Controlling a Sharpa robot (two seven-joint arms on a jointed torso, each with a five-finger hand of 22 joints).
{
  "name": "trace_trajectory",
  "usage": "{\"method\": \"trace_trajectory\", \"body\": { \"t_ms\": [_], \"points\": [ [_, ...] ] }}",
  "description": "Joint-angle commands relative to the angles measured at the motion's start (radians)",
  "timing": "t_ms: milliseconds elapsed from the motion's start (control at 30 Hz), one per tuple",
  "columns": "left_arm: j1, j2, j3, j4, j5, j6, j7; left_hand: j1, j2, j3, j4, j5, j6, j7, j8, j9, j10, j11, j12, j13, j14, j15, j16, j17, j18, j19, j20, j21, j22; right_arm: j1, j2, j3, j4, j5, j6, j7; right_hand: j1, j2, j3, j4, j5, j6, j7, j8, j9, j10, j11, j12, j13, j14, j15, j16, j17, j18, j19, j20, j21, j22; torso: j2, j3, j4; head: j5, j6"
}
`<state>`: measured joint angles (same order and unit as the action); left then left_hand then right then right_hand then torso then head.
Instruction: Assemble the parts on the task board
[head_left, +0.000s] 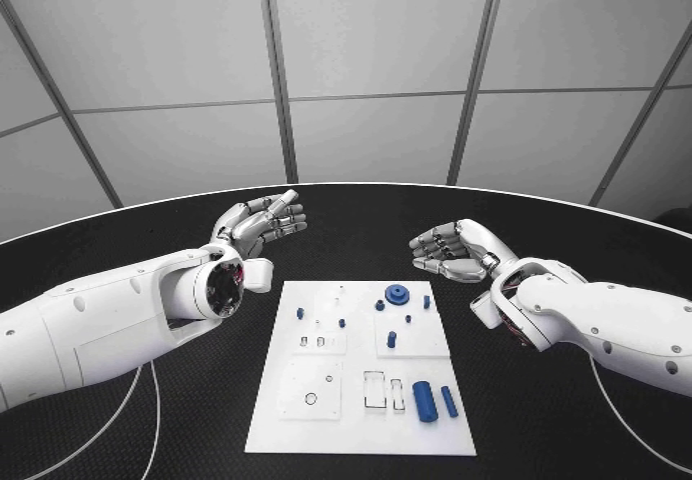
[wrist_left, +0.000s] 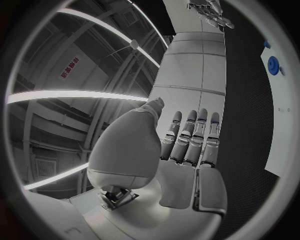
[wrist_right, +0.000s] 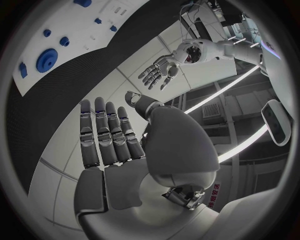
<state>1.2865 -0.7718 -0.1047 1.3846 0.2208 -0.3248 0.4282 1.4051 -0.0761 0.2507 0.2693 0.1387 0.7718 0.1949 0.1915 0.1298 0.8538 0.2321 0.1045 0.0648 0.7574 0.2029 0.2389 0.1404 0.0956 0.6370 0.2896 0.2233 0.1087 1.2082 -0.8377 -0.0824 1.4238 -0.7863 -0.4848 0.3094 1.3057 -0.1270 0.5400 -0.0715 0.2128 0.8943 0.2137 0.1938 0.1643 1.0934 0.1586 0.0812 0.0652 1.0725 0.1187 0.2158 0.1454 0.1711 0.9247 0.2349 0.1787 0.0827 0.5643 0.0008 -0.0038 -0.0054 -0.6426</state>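
The white task board (head_left: 361, 420) lies in the middle of the black table. On it are a blue gear (head_left: 397, 294), several small blue pegs such as one (head_left: 391, 340), and two blue cylinders (head_left: 424, 401) near its front right. My left hand (head_left: 260, 222) hovers beyond the board's far left corner, fingers apart, holding nothing. My right hand (head_left: 453, 250) hovers beyond the far right corner, also empty with fingers spread. The left wrist view shows my left hand (wrist_left: 187, 145) flat and empty, with the board's edge (wrist_left: 275, 130) and gear (wrist_left: 273, 64) beside it. In the right wrist view my right hand (wrist_right: 109, 140) is flat; the gear (wrist_right: 46, 60) is visible.
The black table (head_left: 577, 240) curves around the board, with grey wall panels behind it. Thin white cables (head_left: 137, 420) run over the table under both arms. The right wrist view also catches my left hand (wrist_right: 156, 74).
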Motion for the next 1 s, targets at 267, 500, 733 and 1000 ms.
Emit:
{"method": "trace_trajectory", "body": {
  "t_ms": [267, 500, 733, 1000],
  "points": [
    [0.012, -0.067, 0.000, 0.094, -0.031, 0.045, -0.022, 0.017, -0.017, 0.035, -0.010, -0.003, 0.041, 0.071, 0.004, 0.004, 0.042, -0.013, -0.014, -0.001, 0.075, -0.020, 0.022, 0.014, 0.054, 0.082, -0.001, 0.042, 0.007, 0.027, 0.026, 0.000, -0.009, -0.358, 0.092, -0.162, 0.017, -0.026, -0.089, -0.026, 0.009, 0.089, -0.044, 0.019, 0.019, 0.143, -0.061, -0.012, 0.017, 0.293, -0.100, 0.159, 0.152, 0.010, 0.260, -0.118, 0.241, 0.131, 0.035, 0.0021, 0.0092, -0.003, 0.001],
    [0.015, -0.097, 0.000, 0.149, -0.042, 0.061, -0.030, 0.019, -0.026, 0.042, -0.018, -0.004, 0.017, 0.077, -0.009, -0.002, 0.025, -0.007, -0.033, -0.002, 0.064, -0.015, 0.011, 0.013, 0.059, 0.089, 0.000, 0.045, 0.005, 0.058, 0.065, 0.001, -0.027, -0.568, 0.155, -0.304, -0.022, -0.064, -0.048, 0.016, 0.014, 0.090, -0.050, -0.001, 0.015, 0.136, -0.074, -0.016, 0.041, 0.409, -0.126, 0.510, 0.439, 0.007, 0.346, -0.149, 0.452, 0.276, 0.063, -0.0013, 0.0198, -0.014, 0.007],
    [0.022, -0.114, 0.000, 0.186, -0.044, 0.067, -0.034, 0.019, -0.027, 0.043, -0.019, -0.004, 0.014, 0.077, -0.010, -0.002, 0.022, -0.006, -0.035, -0.002, 0.060, -0.013, 0.007, 0.012, 0.059, 0.089, 0.000, 0.045, 0.005, 0.071, 0.092, 0.001, -0.040, -0.698, 0.172, -0.386, -0.028, -0.096, 0.003, 0.054, 0.017, 0.082, -0.059, 0.006, 0.032, 0.106, -0.075, -0.008, 0.064, 0.435, -0.123, 0.992, 0.928, -0.040, 0.432, -0.146, 0.810, 0.688, 0.090, -0.0101, 0.0314, -0.019, 0.020],
    [0.041, -0.128, 0.001, 0.214, -0.045, 0.068, -0.038, 0.018, -0.028, 0.044, -0.019, -0.004, 0.015, 0.078, -0.011, -0.002, 0.021, -0.005, -0.036, -0.002, 0.057, -0.012, 0.005, 0.011, 0.060, 0.089, 0.000, 0.045, 0.004, 0.082, 0.118, 0.001, -0.045, -0.789, 0.219, -0.444, -0.030, -0.110, 0.014, 0.072, 0.014, 0.061, -0.067, 0.011, 0.046, 0.078, -0.076, -0.008, 0.075, 0.449, -0.123, 1.142, 1.084, -0.068, 0.477, -0.143, 0.992, 0.913, 0.110, -0.0175, 0.0399, -0.029, 0.027]
  ]
}}
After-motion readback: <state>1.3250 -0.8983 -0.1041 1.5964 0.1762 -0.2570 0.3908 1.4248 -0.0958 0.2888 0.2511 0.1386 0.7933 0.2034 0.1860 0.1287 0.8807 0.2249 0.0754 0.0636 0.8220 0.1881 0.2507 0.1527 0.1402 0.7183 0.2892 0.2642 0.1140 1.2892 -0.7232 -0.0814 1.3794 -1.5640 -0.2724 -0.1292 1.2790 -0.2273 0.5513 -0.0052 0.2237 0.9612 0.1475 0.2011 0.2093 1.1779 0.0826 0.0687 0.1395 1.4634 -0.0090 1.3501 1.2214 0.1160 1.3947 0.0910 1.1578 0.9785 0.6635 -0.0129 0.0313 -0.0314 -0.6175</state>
